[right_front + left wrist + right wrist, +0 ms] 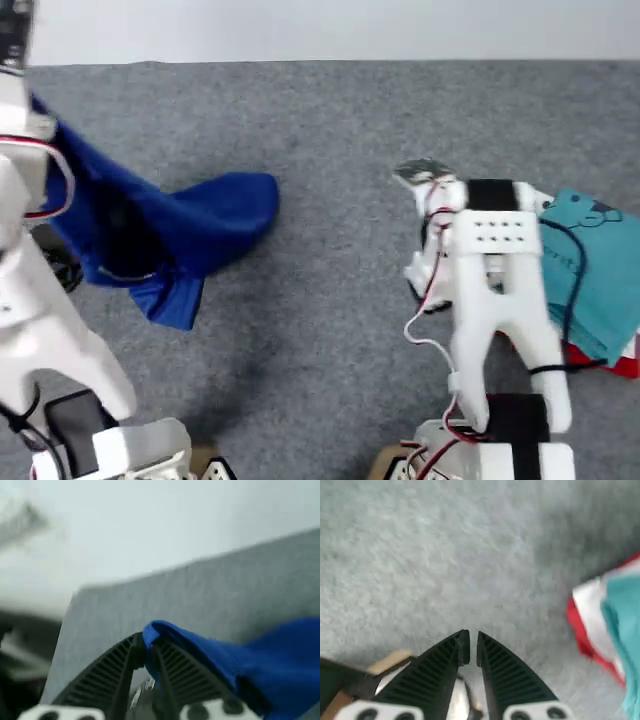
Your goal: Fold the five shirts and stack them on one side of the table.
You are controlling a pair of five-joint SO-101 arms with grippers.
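Your left gripper (148,649) is clamped on a bunched fold of the blue shirt (185,228), which hangs from it near the left edge of the tabletop (330,130), its free end draping down onto the surface toward the middle. Your right gripper (470,647) hovers right of the middle with its jaws all but together and nothing between them. Just beside it, at the right edge, a teal shirt (600,262) lies on a red shirt (612,360).

Expect the blue cloth to be light, limp and quick to bunch: held at one point it will sag and twist. I judge you'd do better pinching two corners along a hem or the shoulders, one per gripper, so it spreads flat.

The tabletop is covered in grey felt-like fabric, which will probably cling to the shirt, so lift rather than drag. Beyond the far edge stands a plain pale wall (330,30)
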